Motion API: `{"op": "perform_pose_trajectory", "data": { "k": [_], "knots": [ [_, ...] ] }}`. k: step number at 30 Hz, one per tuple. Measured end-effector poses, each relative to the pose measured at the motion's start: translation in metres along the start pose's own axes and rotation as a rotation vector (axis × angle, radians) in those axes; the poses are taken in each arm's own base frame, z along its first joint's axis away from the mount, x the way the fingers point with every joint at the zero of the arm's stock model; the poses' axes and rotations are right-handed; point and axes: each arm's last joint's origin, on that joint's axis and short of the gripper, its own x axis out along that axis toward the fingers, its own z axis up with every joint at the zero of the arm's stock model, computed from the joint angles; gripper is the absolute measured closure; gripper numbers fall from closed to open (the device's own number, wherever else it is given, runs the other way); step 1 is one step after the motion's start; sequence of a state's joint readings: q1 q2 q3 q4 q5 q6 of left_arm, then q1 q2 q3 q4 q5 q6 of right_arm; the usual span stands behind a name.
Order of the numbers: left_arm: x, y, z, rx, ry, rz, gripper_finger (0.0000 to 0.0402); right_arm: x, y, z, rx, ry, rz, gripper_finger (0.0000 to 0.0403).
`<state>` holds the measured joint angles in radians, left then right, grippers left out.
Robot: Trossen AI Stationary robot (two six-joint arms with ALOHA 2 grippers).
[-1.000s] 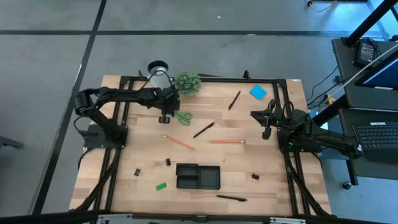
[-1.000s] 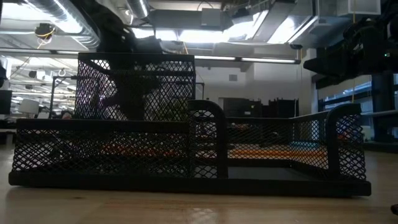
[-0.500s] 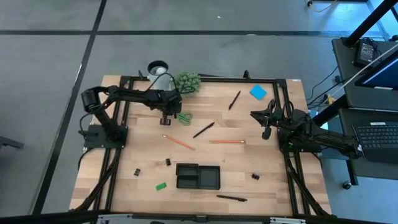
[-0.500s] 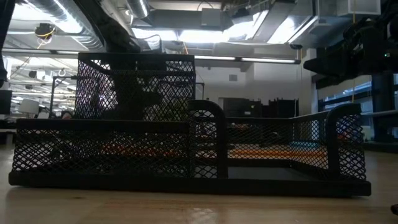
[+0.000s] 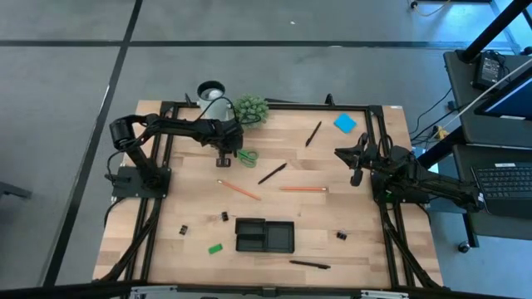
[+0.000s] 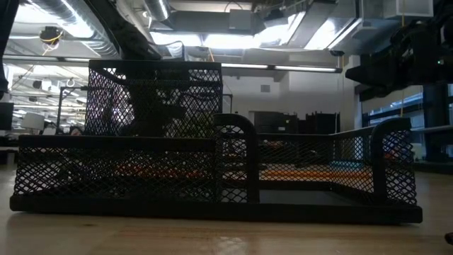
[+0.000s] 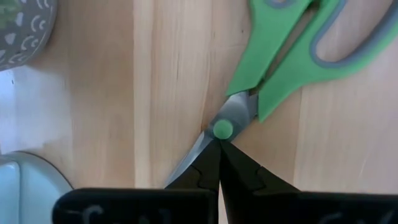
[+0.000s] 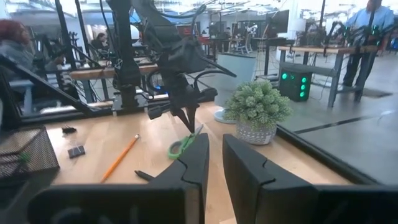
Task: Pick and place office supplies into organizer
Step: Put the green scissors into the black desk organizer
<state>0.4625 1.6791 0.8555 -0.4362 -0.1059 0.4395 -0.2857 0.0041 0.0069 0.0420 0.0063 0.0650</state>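
Looking past the black organizer [image 5: 264,235] at the bench's [image 5: 274,178] near edge, we see our left claw [image 5: 224,155] pinched shut on the green scissors' [image 5: 243,156] blades beside the potted plant [image 5: 250,110]. Our right claw [image 5: 356,164] hovers slightly parted.

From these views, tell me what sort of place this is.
Probably an open robotics lab or workshop. Exposed ceiling ducts and strip lights run overhead, more workbenches with people fill the room behind, and a wooden table sits in a black frame on grey floor.
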Motion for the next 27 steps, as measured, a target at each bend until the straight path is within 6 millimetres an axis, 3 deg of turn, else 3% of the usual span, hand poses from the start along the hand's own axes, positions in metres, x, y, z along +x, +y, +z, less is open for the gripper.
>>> {"op": "perform_pose_trajectory", "data": {
  "k": [8,16,27],
  "knots": [
    [0.0,-0.003,0.001,-0.095,-0.03,-0.065,0.0399,0.0,0.0,0.0,0.04,0.004,0.003,0.0352],
    [-0.001,-0.012,0.005,-0.312,-0.033,-0.102,0.0399,0.001,0.0,-0.002,0.18,0.025,0.0,0.0352],
    [0.002,-0.033,0.027,-0.43,-0.163,-0.161,0.04,0.015,0.002,-0.004,0.153,0.067,0.056,0.0352]
  ]
}}
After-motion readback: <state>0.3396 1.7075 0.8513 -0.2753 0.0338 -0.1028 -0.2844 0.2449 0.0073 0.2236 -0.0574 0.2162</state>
